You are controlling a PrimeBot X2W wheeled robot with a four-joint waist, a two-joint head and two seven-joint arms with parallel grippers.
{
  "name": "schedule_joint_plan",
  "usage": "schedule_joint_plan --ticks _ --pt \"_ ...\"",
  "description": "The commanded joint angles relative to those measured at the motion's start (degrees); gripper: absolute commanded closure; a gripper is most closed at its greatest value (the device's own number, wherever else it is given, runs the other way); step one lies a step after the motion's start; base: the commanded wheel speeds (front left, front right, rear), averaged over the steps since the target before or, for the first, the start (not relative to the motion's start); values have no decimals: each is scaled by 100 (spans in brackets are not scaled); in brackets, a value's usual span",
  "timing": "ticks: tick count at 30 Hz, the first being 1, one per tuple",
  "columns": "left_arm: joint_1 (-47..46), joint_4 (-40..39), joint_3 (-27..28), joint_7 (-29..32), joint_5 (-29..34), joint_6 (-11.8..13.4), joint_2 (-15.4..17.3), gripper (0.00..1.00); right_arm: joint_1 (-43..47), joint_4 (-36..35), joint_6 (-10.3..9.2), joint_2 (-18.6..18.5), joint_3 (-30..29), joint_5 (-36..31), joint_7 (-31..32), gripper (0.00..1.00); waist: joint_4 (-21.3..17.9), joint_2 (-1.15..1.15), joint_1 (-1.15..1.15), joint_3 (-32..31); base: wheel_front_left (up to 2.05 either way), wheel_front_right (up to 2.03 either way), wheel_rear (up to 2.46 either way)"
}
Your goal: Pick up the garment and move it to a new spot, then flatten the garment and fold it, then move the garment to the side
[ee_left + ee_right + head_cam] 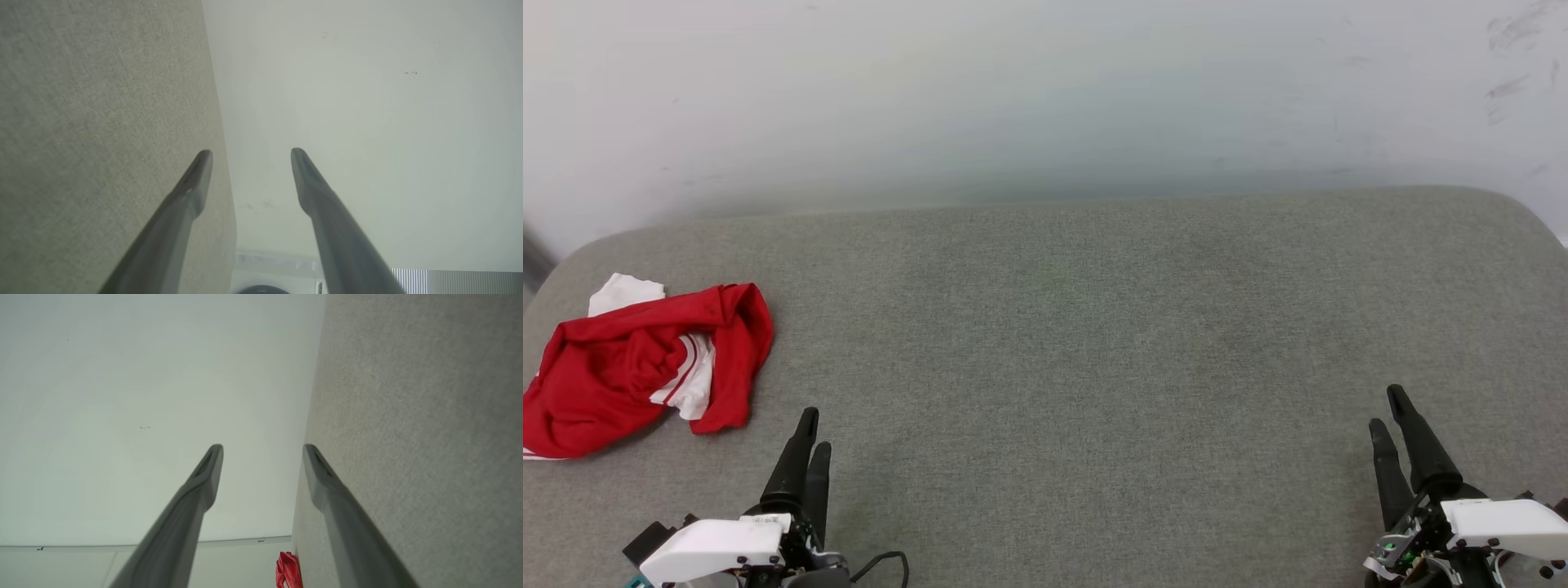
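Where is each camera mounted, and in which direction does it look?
Head view: on the head, facing forward and down at the grey surface and the garment; left gripper and right gripper at bottom corners.
Left wrist view: on the left wrist, along its open fingers at the surface edge and white wall.
Right wrist view: on the right wrist, along its open fingers, same wall.
Shared: head and right wrist both show the garment.

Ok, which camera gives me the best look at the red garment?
The head view: the garment lies crumpled on the grey surface, far left, red folds and white sleeve clear. The right wrist view catches a small red sliver at its bottom edge; the left wrist view faces the surface and wall.
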Motion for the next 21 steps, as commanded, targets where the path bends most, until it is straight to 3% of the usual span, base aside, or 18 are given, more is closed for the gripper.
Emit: schedule_joint_plan --ticks 1,12,21 --pt "-15 -151 -16 -72 79 -3 12 0 -45 -152 1 -6 42 -67 -73 0 -2 0 0 2 0 0 0" --pt "114 -276 110 -362 556 -6 14 0 33 -259 1 -5 85 -400 -363 0 -19 0 0 13 0 0 0" --pt "144 -552 370 -574 1317 -8 16 0 -13 -479 1 -5 -132 -1839 -576 0 -23 0 0 28 0 0 0"
